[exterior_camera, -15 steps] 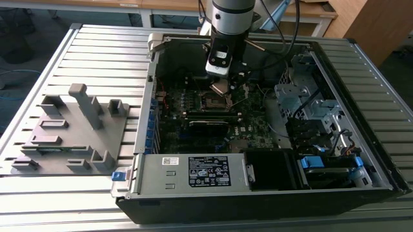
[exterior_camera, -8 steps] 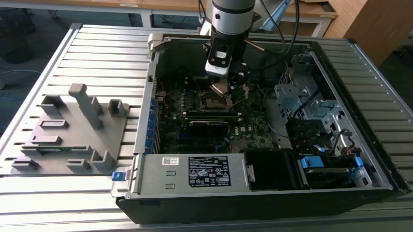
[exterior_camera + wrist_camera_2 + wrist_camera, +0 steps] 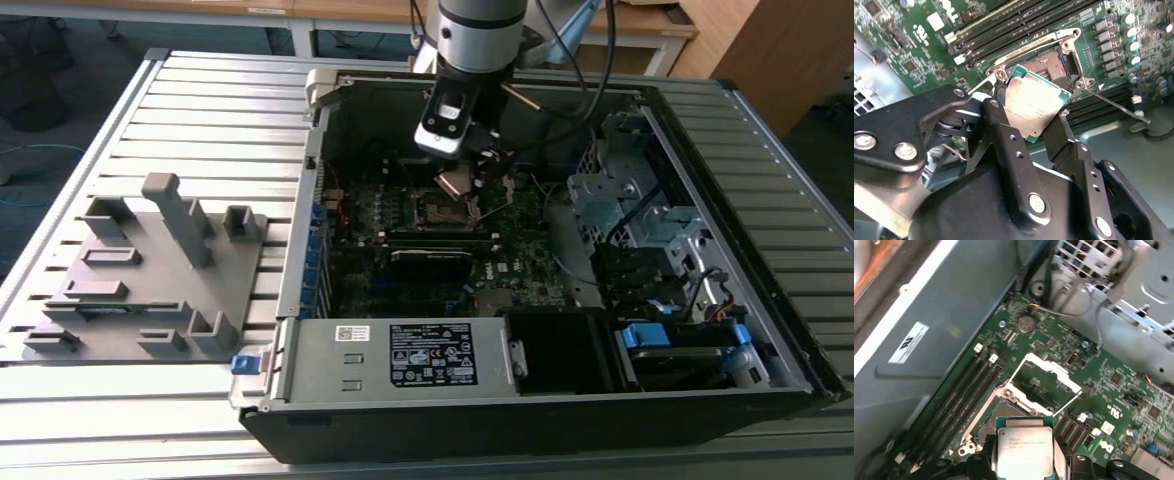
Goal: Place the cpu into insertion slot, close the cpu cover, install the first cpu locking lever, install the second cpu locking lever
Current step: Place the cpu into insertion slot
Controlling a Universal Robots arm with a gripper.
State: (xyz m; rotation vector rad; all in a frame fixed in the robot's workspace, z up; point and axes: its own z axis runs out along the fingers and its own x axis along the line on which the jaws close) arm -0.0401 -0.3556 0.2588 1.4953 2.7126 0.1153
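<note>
We see an open computer case (image 3: 534,415) on the desk (image 3: 200,100). Inside it are a green board (image 3: 400,275) and a grey box (image 3: 320,360) with a white label (image 3: 430,355); we cannot read its tiny writing. The tool (image 3: 1030,105) pinches the cpu (image 3: 1036,112) by two edges, tilted, near the insertion slot (image 3: 1051,62), not in it. The cpu has small writing on its shiny top too. The cpu cover (image 3: 1053,370) stands open.

The cpu (image 3: 1036,107) is smooth, glossy metal.
</note>
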